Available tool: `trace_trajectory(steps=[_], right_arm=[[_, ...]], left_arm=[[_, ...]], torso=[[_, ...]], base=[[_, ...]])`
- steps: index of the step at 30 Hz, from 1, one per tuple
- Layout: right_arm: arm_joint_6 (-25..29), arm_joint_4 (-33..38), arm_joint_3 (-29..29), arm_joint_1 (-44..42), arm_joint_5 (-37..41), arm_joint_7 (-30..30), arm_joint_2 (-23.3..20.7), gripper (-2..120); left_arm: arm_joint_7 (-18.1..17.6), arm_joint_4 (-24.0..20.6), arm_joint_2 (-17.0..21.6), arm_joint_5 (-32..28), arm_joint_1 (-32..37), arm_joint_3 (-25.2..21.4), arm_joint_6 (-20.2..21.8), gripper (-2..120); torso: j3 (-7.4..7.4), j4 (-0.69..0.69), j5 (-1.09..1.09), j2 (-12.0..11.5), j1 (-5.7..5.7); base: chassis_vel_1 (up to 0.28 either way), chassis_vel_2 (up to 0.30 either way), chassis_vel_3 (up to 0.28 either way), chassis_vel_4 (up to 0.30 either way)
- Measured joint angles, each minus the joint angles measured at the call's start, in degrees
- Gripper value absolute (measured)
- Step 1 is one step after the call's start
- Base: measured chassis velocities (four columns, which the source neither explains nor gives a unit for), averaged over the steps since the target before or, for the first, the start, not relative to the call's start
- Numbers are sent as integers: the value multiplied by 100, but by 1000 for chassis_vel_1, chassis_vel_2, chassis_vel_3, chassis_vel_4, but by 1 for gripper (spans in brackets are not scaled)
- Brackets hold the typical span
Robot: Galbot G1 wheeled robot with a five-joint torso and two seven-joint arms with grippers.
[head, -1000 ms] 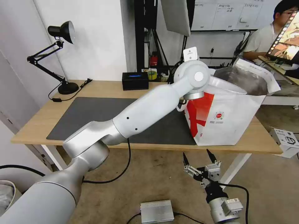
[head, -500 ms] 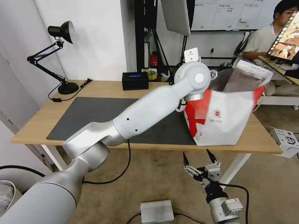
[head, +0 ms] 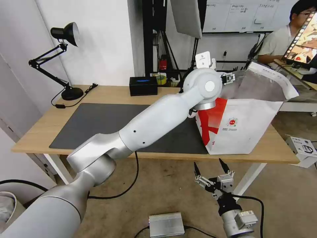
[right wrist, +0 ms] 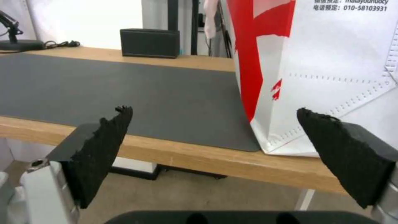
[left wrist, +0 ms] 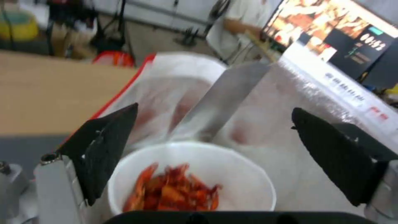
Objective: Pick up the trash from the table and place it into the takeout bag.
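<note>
From the head camera, we see the takeout bag [head: 242,124] standing on the bench [head: 43,127], at the end of the dark grey mat [head: 99,120] farthest from the desk lamp [head: 64,59]. Our left arm reaches across the mat to the bag's open mouth, and its left pincer [head: 231,78] sits at the rim on the side nearer the black box [head: 143,86], against the foil lining. The right pincer [head: 211,172] hangs below the bench edge in front of the bag, its two fingers spread apart and empty.

From the left wrist camera, we look down into the bag [left wrist: 248,102]. The left pincer [left wrist: 213,149] is released, its black fingers [left wrist: 108,137] wide apart, and between and beyond them lies the white round bowl [left wrist: 191,174] holding red crayfish shells [left wrist: 172,189], inside the bag against the silver lining.

From the right wrist camera, the right pincer [right wrist: 215,149] is open with nothing between its fingers; beyond it stand the bench edge [right wrist: 199,158], the mat [right wrist: 124,93] and the bag's red and white side [right wrist: 315,77], the bag's base overlapping the mat's corner.
</note>
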Motion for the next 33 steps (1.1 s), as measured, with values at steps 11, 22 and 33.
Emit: trace_trajectory(steps=[11,22,33], right_arm=[[0,0,0,0,0,0,0,100],[0,0,0,0,0,0,0,100],[0,0,0,0,0,0,0,100]], left_arm=[[2368,-222,928,2616,593,251,-697,100],[3059,-748,1887,4188,1301,-31,-919,100],[2847,-1182,2252,4135,1700,-516,-1135,100]], torso=[[0,1,-1,0,0],[0,1,-2,0,0],[0,-1,0,0,0]], base=[[0,0,0,0],[0,0,0,0],[0,0,0,0]])
